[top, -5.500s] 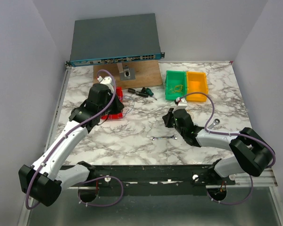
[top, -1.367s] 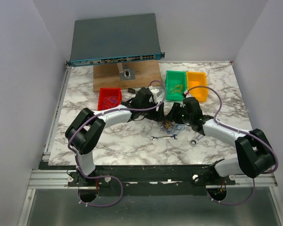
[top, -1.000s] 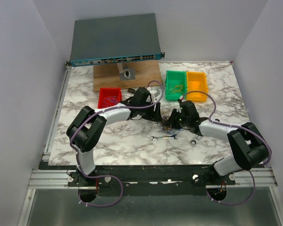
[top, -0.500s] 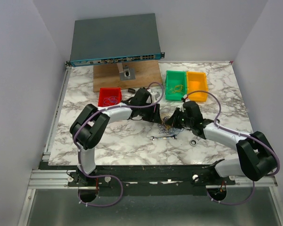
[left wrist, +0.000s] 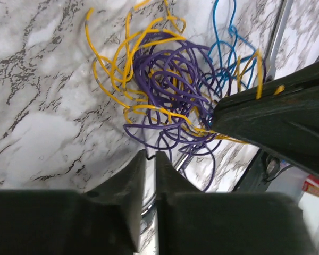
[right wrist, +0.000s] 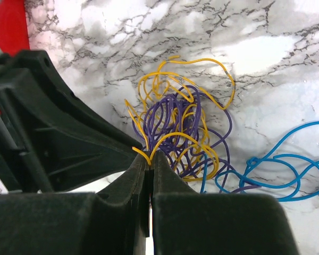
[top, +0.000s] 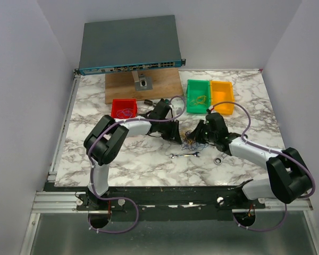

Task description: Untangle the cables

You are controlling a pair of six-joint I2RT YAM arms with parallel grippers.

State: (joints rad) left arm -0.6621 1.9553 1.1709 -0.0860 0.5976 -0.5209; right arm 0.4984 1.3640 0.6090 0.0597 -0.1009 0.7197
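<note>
My left arm has swung in from the side to meet the right one mid-table point(top: 149, 164). My right gripper point(right wrist: 150, 156) pinches a yellow strand of the cables point(right wrist: 181, 125), a yellow, purple and blue tangle lying beside a wrench point(top: 184, 155). My left gripper point(left wrist: 150, 155) is nearly closed at the tangle's edge; I cannot tell if it holds a strand.

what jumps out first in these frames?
The tangle of yellow, purple and blue cables at the centre of the marble table, both arms meeting over it. The right gripper is shut on a yellow strand at the tangle's edge; the left gripper, shut too, sits beside the purple loops. A red bin, green bin and orange bin stand further back.
</note>
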